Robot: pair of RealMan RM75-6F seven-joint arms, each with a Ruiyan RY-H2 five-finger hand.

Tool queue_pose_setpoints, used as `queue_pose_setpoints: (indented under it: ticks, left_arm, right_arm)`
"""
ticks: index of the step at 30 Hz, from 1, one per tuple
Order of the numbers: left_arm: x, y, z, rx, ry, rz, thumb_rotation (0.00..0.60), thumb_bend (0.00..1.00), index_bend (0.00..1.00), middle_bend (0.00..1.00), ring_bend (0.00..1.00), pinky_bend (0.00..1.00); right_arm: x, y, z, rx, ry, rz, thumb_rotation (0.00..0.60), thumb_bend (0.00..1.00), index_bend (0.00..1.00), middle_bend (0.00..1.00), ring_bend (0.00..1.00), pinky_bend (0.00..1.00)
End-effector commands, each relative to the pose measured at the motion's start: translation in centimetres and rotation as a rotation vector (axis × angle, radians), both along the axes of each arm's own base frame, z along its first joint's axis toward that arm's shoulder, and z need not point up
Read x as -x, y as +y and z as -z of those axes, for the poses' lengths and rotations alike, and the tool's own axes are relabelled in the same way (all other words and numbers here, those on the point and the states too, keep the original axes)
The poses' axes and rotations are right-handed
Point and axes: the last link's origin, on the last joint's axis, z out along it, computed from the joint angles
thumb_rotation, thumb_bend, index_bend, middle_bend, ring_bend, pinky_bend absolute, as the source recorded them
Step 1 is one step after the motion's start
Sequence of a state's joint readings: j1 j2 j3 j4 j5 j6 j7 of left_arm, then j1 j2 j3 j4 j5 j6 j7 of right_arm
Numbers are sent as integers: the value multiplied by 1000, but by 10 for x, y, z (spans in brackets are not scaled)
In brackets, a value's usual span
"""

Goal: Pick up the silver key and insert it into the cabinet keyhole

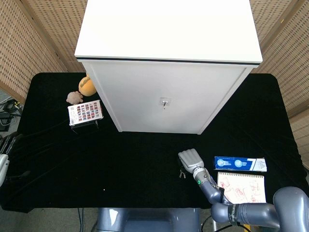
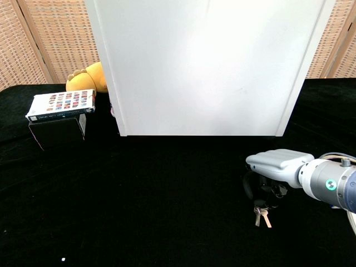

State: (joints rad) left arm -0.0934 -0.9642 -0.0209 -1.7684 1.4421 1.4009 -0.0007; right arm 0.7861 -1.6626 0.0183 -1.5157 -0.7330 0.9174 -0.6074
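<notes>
Black table (image 1: 58,164), cabinet (image 1: 164,96) behind. My right hand (image 2: 272,169) over key (image 2: 261,213), fingers curled down around ring, grasp unclear. Key unlifted; keyhole (image 1: 164,102) insertion remains.

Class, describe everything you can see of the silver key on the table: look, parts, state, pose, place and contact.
The key is one of a small bunch of silvery, metallic-looking keys on a ring, lying flat on the black table in front of the white cabinet. The blades point toward the camera in the chest view. The right hand is directly above the ring end, fingers curled down onto it; whether they grip it cannot be told. The bunch is not lifted.
</notes>
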Motion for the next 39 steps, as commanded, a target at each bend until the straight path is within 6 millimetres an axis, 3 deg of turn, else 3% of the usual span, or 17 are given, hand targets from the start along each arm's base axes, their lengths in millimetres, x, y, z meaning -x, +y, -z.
queue_pose_setpoints:
  ticks: [1,29,39]
  left_arm:
    - [0,0,0,0,0,0,600,0,0,0,0,0]
    - [0,0,0,2,0,0,600,0,0,0,0,0]
    - [0,0,0,2,1,0,600,0,0,0,0,0]
  right_arm:
    - [0,0,1,-1,4,0,600,563,550,1000,1000,1000]
    - [12,1,4,-8,41,-8,600,563,557,1000,1000,1000]
    - [13,1,4,-2,40,-26,600,577,655,1000,1000,1000]
